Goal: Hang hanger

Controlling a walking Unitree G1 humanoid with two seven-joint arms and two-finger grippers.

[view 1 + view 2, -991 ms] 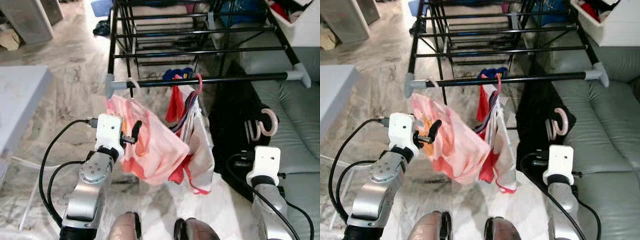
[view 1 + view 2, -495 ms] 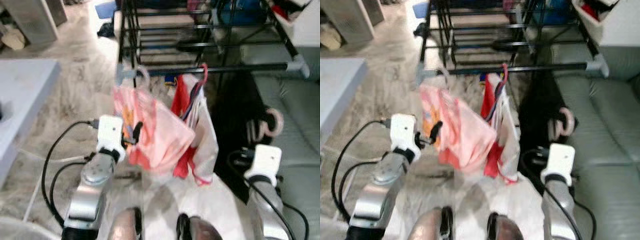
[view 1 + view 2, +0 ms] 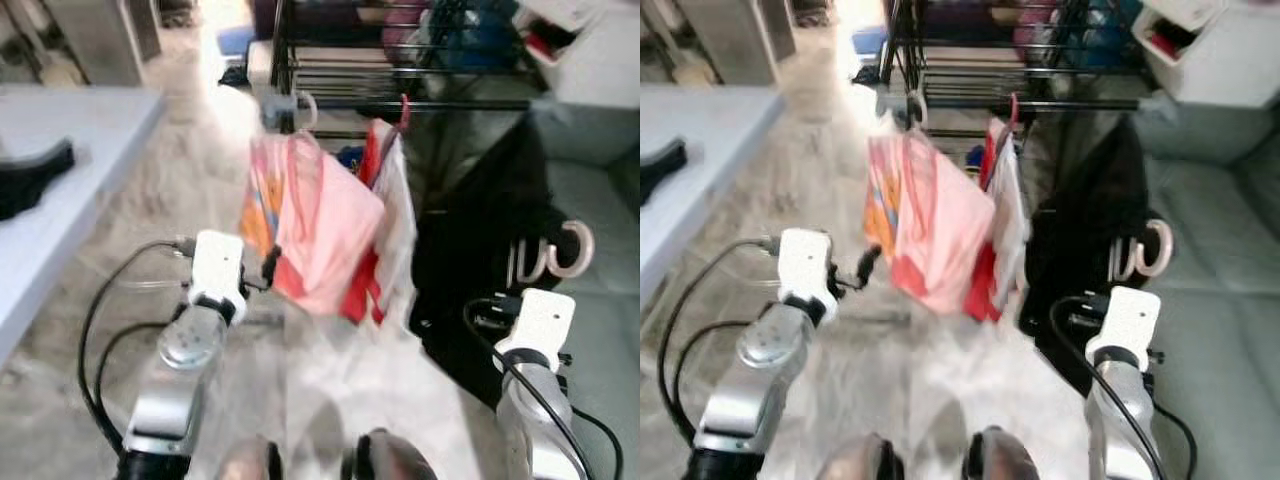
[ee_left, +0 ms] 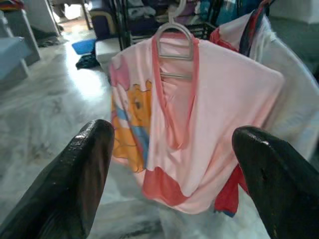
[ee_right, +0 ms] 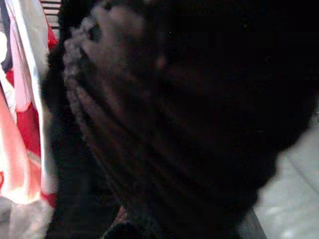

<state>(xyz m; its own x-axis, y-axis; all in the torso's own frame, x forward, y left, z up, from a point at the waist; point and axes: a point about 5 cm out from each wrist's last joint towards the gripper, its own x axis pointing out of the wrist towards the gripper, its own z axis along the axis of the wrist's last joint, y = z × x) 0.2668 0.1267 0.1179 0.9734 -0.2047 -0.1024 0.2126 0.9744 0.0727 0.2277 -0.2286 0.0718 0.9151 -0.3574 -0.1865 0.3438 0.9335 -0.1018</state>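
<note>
Since a second ago the head camera has tipped and swung, so the whole scene is sliding and blurring, while the left gripper has come off the pink shirt and is now sitting just short of it, its two black fingers spread wide with nothing between them. That pink shirt, printed with a yellow cartoon bear, is hanging on a pale hanger whose hook is resting over the black rail of the drying rack, close to the rail's grey end cap. Just beside it a red and white garment is hanging from a red hook on the same rail. A black cloth is hanging from the right gripper in front of the grey sofa, with pale pink hooks lying against it. The right gripper is pointing into that dark fabric, and whether it is wide or narrow cannot be told. A grey table is standing on the robot's left, on the marble floor.
</note>
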